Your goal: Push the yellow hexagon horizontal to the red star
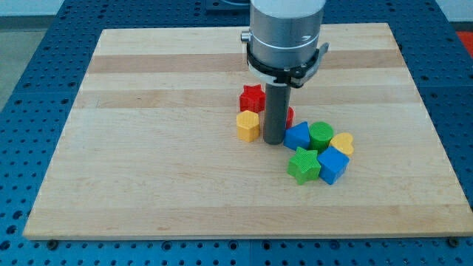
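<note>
Yellow hexagon (248,125) sits near the middle of the wooden board (148,148), just below and slightly left of the red star (253,97), the two almost touching. My tip (274,141) stands immediately to the hexagon's right, close enough that I cannot tell whether it touches. There is no claw here to open or close (the arm ends in a plain dark rod, holding nothing), so all work is done by shoving.

By its look, the hexagon is a small, rigid plastic piece, light and likely to slide easily on the smooth wood. It probably will not deform, but a push off its centre could spin it or send it skidding aside. Best contact, I judge, is square against one flat face, low, aimed through its centre.

A second red block (289,115) peeks out behind the rod on the right. Farther right lies a cluster: a blue block (297,136), a green cylinder (321,135), a yellow heart (342,143), a green star-like block (304,165) and a blue cube (333,164). They lie apart from the hexagon.
</note>
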Robot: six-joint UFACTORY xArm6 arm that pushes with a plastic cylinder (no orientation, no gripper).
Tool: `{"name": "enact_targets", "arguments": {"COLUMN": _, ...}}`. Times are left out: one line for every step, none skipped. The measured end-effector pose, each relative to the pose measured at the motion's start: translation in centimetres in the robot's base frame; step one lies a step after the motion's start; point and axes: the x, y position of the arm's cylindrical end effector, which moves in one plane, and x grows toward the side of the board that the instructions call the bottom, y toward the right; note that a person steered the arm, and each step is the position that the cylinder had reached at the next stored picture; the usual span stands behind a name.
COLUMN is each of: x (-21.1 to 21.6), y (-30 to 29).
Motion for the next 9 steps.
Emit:
{"name": "enact_targets", "arguments": {"x": -0.5, "y": -0.6}}
{"name": "enact_targets", "arguments": {"x": -0.5, "y": -3.1}}
{"name": "enact_targets", "arguments": {"x": -0.5, "y": -6.4}}
{"name": "enact_targets", "arguments": {"x": -0.6, "y": -8.2}}
{"name": "enact_targets", "arguments": {"x": -1.6, "y": -8.2}}
{"name": "enact_targets", "arguments": {"x": -2.7, "y": -8.2}}
{"name": "enact_targets", "arguments": {"x": -4.1, "y": -8.9}}
{"name": "enact_targets", "arguments": {"x": -4.4, "y": -9.4}}
{"name": "enact_targets", "arguments": {"x": -3.4, "y": -12.2}}
